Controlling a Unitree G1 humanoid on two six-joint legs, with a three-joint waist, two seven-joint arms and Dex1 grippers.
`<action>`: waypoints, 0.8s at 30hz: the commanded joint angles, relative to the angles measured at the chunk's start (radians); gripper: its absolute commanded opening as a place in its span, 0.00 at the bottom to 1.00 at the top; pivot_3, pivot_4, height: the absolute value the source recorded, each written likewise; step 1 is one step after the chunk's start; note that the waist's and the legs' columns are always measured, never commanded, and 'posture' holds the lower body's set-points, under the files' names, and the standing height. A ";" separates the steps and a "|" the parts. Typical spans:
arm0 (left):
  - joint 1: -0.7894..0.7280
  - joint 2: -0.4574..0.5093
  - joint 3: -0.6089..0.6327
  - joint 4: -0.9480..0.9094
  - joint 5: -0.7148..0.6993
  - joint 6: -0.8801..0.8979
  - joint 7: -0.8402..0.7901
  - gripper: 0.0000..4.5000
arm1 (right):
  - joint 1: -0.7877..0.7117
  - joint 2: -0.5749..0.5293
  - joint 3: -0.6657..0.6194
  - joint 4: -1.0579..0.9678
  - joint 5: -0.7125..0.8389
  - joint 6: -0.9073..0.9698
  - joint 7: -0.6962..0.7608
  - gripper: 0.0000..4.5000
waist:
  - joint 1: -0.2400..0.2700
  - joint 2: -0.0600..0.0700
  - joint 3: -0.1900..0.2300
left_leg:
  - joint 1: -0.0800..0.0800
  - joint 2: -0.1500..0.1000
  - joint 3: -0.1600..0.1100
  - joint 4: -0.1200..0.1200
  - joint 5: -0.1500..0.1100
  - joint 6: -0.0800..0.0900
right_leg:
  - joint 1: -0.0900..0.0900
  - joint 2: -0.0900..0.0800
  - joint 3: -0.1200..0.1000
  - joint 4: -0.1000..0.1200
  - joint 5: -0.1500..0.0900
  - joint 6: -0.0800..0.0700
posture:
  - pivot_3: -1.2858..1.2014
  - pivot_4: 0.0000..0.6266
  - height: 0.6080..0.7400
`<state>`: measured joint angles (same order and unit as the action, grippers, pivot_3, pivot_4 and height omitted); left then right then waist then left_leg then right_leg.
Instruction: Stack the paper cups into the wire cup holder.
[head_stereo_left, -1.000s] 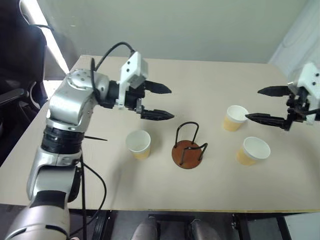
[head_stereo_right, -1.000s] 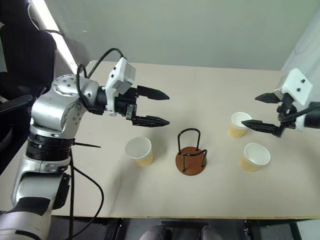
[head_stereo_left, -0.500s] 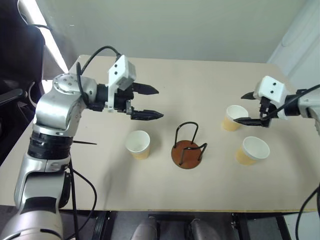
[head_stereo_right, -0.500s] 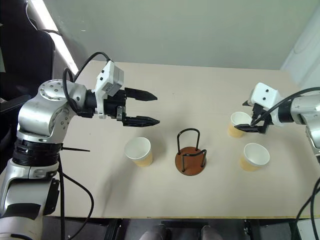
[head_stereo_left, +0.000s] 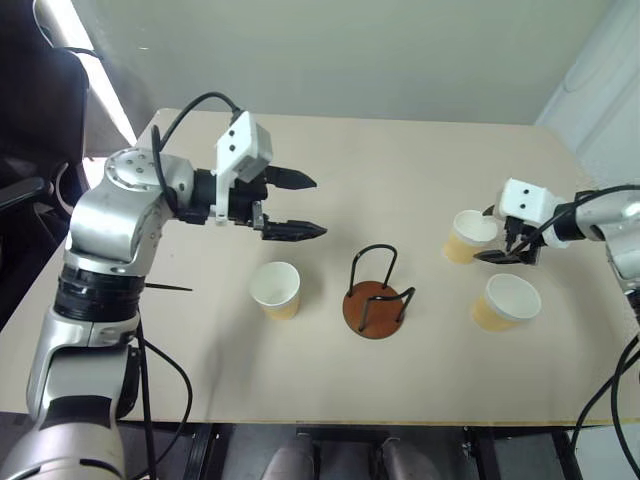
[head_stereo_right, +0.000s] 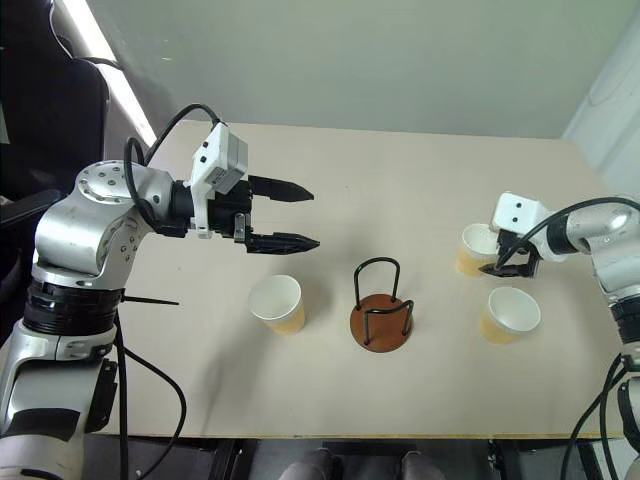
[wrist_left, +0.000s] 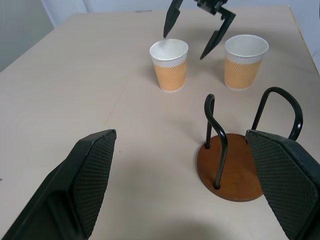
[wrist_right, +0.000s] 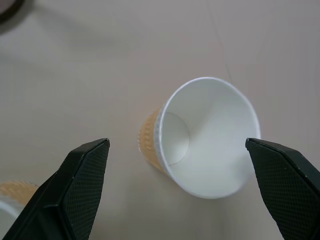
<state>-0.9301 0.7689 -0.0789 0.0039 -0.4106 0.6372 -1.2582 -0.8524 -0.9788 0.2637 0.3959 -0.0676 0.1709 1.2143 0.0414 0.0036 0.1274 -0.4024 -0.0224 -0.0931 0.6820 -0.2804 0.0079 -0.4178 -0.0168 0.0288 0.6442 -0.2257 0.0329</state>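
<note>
Three tan paper cups stand on the table: one at the left (head_stereo_left: 277, 288), one at the far right (head_stereo_left: 466, 236) and one nearer on the right (head_stereo_left: 505, 301). Between them stands the wire cup holder (head_stereo_left: 377, 295), a brown disc with black loops, with nothing in it. My right gripper (head_stereo_left: 482, 236) is open, its fingers either side of the far right cup (wrist_right: 207, 137) just above its rim. The left wrist view shows that right gripper (wrist_left: 183, 46) straddling the cup (wrist_left: 170, 65). My left gripper (head_stereo_left: 320, 206) hangs open in the air, behind the left cup and pointing toward the holder (wrist_left: 237, 165).
The beige table (head_stereo_left: 400, 150) has its front edge close to me and open room at the back. A thin black rod (head_stereo_left: 170, 287) sticks out from my left arm. A black chair (head_stereo_left: 30, 120) stands off the table's left side.
My right gripper has come down and inward from the table's right edge to the far right cup, staying open. The left gripper has hardly moved.
</note>
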 joint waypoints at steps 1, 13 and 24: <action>-0.004 0.018 0.028 -0.031 -0.014 -0.007 0.002 0.99 | -0.042 0.006 -0.007 0.018 -0.033 -0.035 0.005 1.00 | 0.000 0.000 0.000 | 0.000 0.000 0.000 0.000 0.000 0.000 | 0.000 0.000 0.000 0.000 0.000 0.000 | 0.52 0.24 1.00; 0.025 0.066 -0.019 -0.066 -0.022 0.003 -0.089 1.00 | -0.081 0.056 0.022 0.075 -0.114 -0.112 0.038 0.39 | -0.002 0.000 0.000 | 0.000 0.000 0.000 -0.001 0.000 0.000 | 0.000 0.000 0.000 0.000 0.000 0.000 | 0.52 0.24 1.00; 0.040 0.088 -0.041 -0.095 -0.016 0.009 -0.125 1.00 | -0.074 0.072 0.016 0.057 -0.117 -0.107 0.071 0.01 | -0.001 0.000 0.000 | 0.000 0.000 0.000 -0.001 0.000 -0.001 | 0.000 0.000 0.000 -0.001 0.000 0.000 | 0.52 0.24 1.00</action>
<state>-0.8864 0.8471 -0.1291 -0.0609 -0.4136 0.6417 -1.3792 -0.9145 -0.9012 0.2971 0.4778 -0.1826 0.0632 1.2780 0.0401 0.0040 0.1276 -0.4024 -0.0223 -0.0931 0.6805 -0.2807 0.0072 -0.4179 -0.0169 0.0288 0.6435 -0.2257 0.0326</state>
